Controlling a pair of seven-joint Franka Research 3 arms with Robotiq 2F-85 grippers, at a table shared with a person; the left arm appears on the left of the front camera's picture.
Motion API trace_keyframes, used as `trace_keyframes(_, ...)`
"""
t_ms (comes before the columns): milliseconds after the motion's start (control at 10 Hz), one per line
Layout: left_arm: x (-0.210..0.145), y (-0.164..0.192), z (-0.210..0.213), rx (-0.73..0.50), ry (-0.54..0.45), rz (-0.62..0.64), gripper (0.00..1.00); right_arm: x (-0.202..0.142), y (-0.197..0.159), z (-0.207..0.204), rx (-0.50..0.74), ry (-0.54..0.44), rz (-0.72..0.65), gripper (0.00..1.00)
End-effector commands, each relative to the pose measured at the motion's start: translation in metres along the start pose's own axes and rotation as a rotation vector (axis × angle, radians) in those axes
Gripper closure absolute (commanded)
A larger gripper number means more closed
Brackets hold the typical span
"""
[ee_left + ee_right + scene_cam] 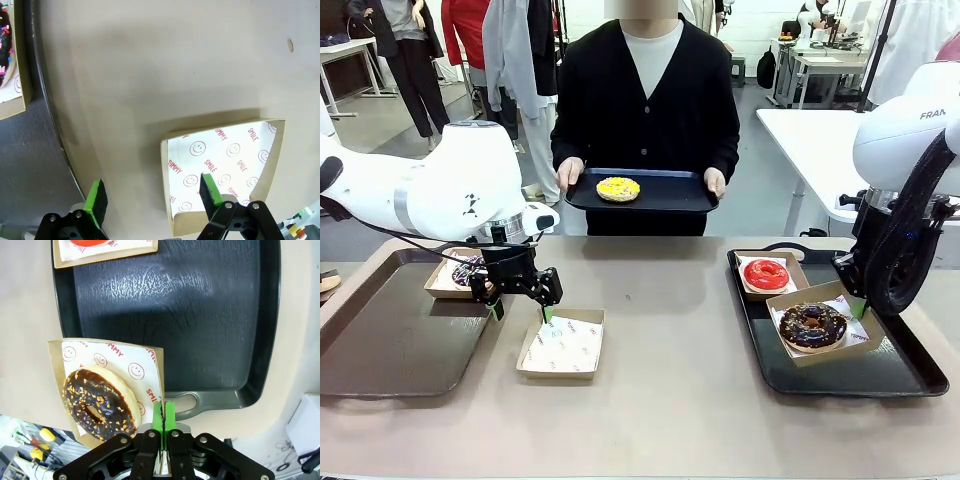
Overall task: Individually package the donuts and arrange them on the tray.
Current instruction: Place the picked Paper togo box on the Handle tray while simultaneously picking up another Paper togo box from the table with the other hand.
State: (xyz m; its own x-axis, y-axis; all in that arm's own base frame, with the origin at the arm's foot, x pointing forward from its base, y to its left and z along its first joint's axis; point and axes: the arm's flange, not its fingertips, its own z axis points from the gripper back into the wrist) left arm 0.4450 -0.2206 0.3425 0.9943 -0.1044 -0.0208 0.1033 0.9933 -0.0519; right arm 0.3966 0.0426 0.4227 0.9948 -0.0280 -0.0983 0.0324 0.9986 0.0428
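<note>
Empty box (561,343) sits near-left on the bench (680,330), left jaws released over its edge. Right jaws clench the donut box (832,356) rim, chocolate donut (812,324) inside, at the right tray (910,378). Probably best to keep it level and release gently.

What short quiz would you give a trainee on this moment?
1. True or false: the yellow donut lies on the tray the person holds.
2. The right hand is shut on: A the red donut; B the wall of the chocolate donut's box; C the person's tray.
3. Fill in: the left hand is ___, straddling the empty box's edge.
Key: 1 true; 2 B; 3 open.
</note>
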Motion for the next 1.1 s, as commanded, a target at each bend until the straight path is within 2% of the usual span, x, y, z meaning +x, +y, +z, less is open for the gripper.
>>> trace_keyframes(0,0.0,0.0,0.0,0.0,0.0,0.0,0.03,0.0,0.0,0.0,0.0,0.0,0.0,0.99)
trace_keyframes(300,-0.01,-0.013,0.006,0.026,-0.051,-0.025,0.03,0.004,-0.002,-0.011,0.001,-0.004,-0.057,0.99)
trace_keyframes(600,-0.023,-0.027,0.004,0.051,-0.097,0.002,0.03,0.01,-0.006,-0.022,0.009,-0.024,-0.085,0.99)
trace_keyframes(1000,-0.023,-0.035,-0.007,0.078,-0.08,0.015,0.03,0.023,-0.01,-0.043,0.049,-0.064,-0.007,0.99)
